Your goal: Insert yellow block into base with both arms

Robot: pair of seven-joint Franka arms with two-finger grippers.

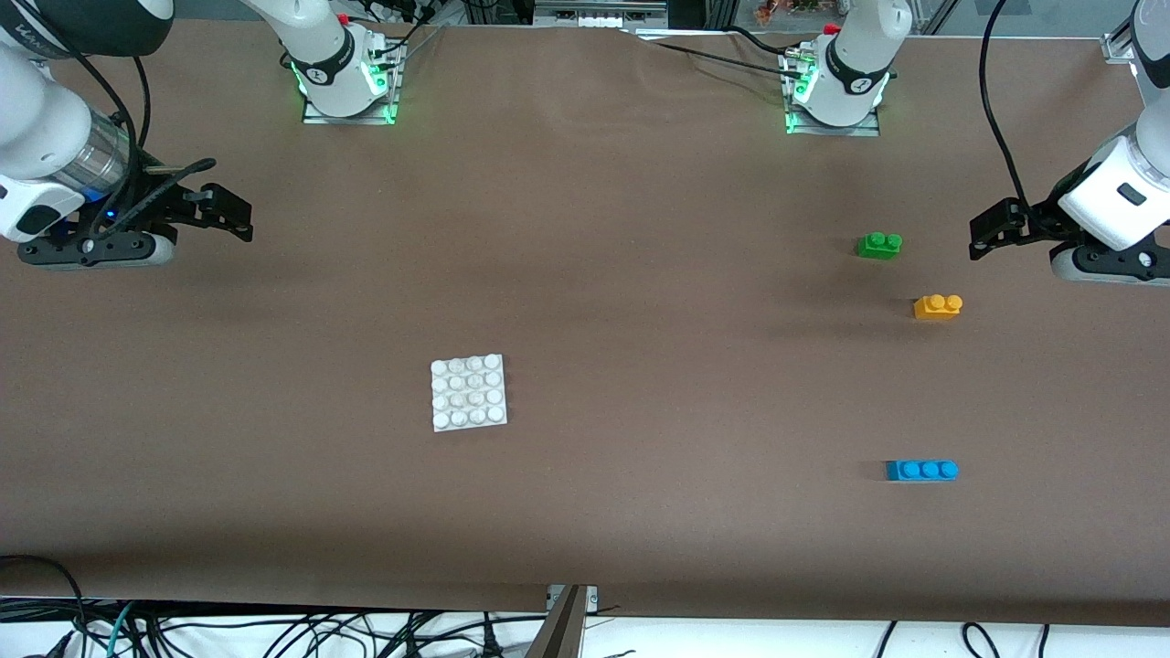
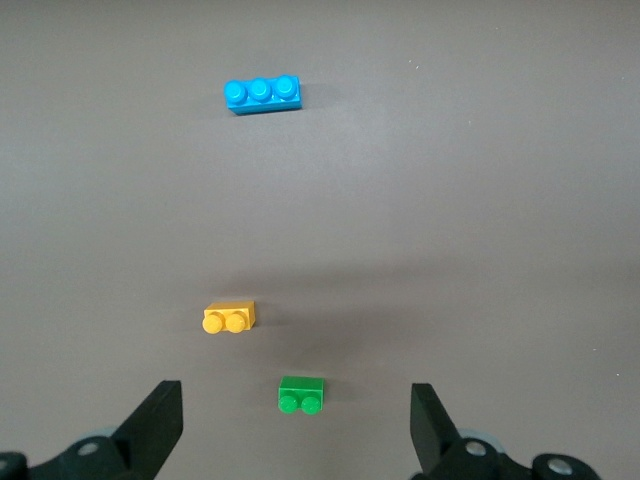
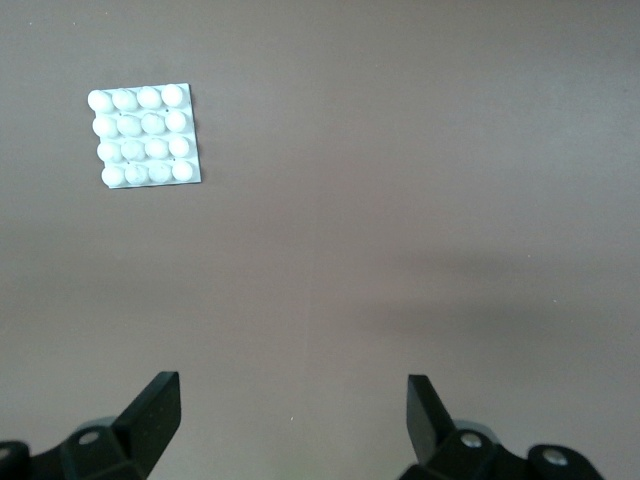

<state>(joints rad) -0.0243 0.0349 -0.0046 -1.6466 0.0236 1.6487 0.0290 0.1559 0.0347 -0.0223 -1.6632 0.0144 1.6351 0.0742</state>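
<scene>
In my front view the base (image 1: 469,393) lies on the table (image 1: 640,274). The block (image 1: 938,306) lies well apart at its 3 o'clock. From the block, I see the other two-stud brick (image 1: 879,245) near at 10 o'clock and the three-stud brick (image 1: 921,470) at 6 o'clock.

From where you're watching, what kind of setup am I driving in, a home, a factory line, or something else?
Most likely a robotics lab bench. Two arm bases are bolted to a brown-covered table, loose cables hang along its edge, and the only work items are toy pieces: the yellow block, two other bricks, and the white base.
</scene>
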